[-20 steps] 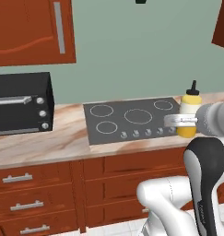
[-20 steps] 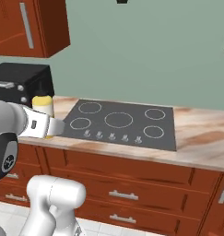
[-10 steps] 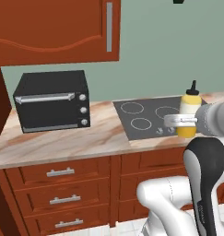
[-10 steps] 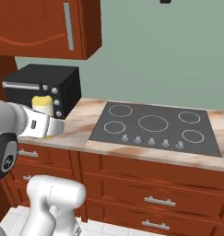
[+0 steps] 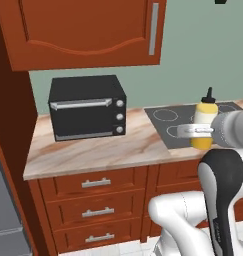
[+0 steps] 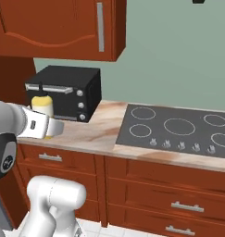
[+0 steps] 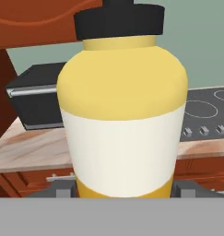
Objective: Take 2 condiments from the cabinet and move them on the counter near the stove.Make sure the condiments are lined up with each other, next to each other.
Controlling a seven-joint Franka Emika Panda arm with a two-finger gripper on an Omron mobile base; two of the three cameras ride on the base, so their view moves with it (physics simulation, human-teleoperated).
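Left base view: my pincer [image 5: 199,131] grips the yellow bottle [image 5: 204,124] upright, held in the air above the worktop [image 5: 100,150], in front of the stove [image 5: 169,121]; the toaster oven [image 5: 87,107] stands to the left, the cabinet [image 5: 88,31] hangs shut above it.

Right base view: my pincer [image 6: 50,128] holds the bottle [image 6: 42,106] in front of the toaster oven [image 6: 67,91]; the stove [image 6: 178,131] lies well to the right.

Hand view: the bottle [image 7: 123,117] stands close between my fingers [image 7: 61,189]; its cap is black, its middle band white.
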